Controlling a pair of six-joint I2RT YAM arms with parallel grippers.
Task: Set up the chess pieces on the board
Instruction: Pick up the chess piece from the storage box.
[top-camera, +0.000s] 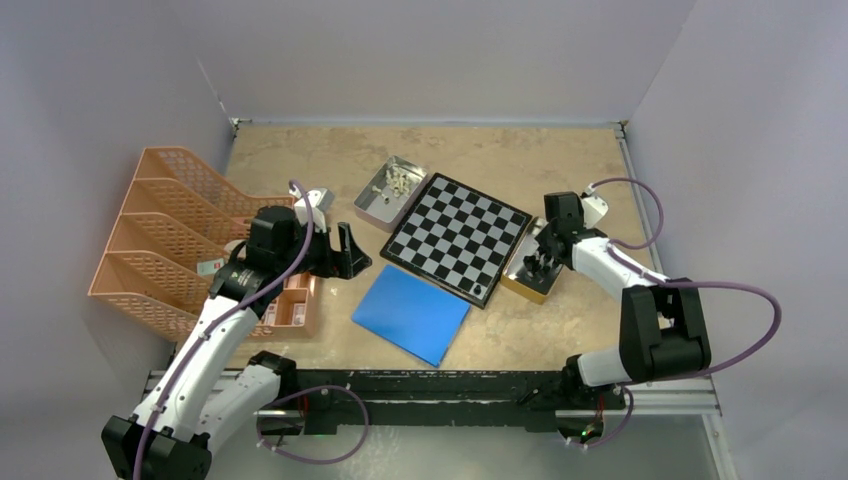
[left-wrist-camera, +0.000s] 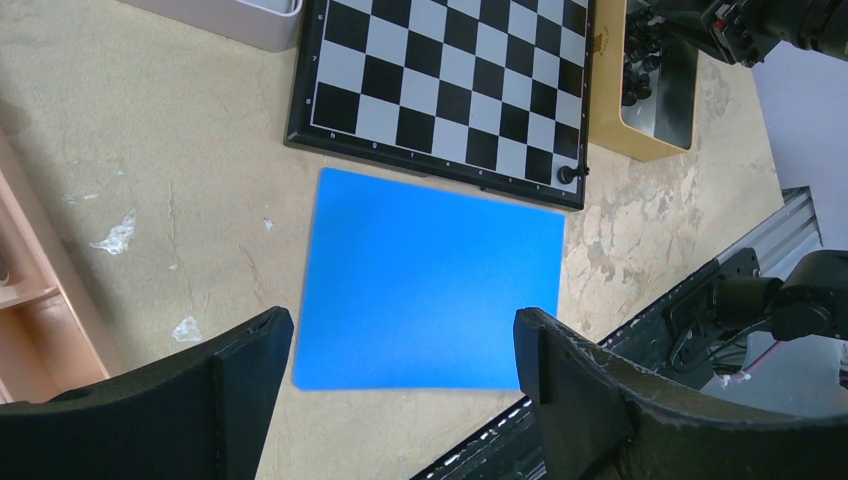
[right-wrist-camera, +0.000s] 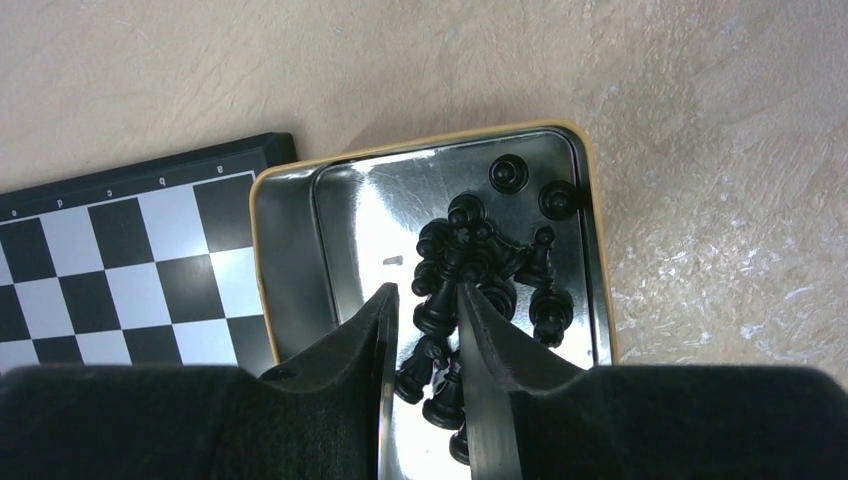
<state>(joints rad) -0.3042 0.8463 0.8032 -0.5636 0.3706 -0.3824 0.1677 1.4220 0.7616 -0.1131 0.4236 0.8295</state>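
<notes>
The right gripper (right-wrist-camera: 427, 293) reaches down into a shallow, mirror-bright tin with a gold rim (right-wrist-camera: 262, 230). Its two dark fingers stand narrowly apart and are not closed on any piece. Below them is a tight cluster of the black chess pieces (right-wrist-camera: 480, 262), which crowd the middle of the tin; two more stand apart near its far corner. The tin sits touching the right-hand edge of the board (top-camera: 458, 238).

The board lies turned like a diamond in the middle of the tan table (top-camera: 300, 150). Its black and silvery squares are bare except for one black pawn-like piece (top-camera: 479, 291) standing on the corner square nearest the arms.

The left gripper (left-wrist-camera: 400, 335) hangs above the table with its fingers spread wide and nothing between them. In its wrist view a flat blue sheet (left-wrist-camera: 430, 280) lies below, just beside the board's near-left edge.

At the board's far-left edge, a grey tin (top-camera: 372, 205) holds the cream chess pieces (top-camera: 398, 182). Left of the left arm stand an orange mesh file rack (top-camera: 160, 230) and a low pink tray (top-camera: 295, 308).
</notes>
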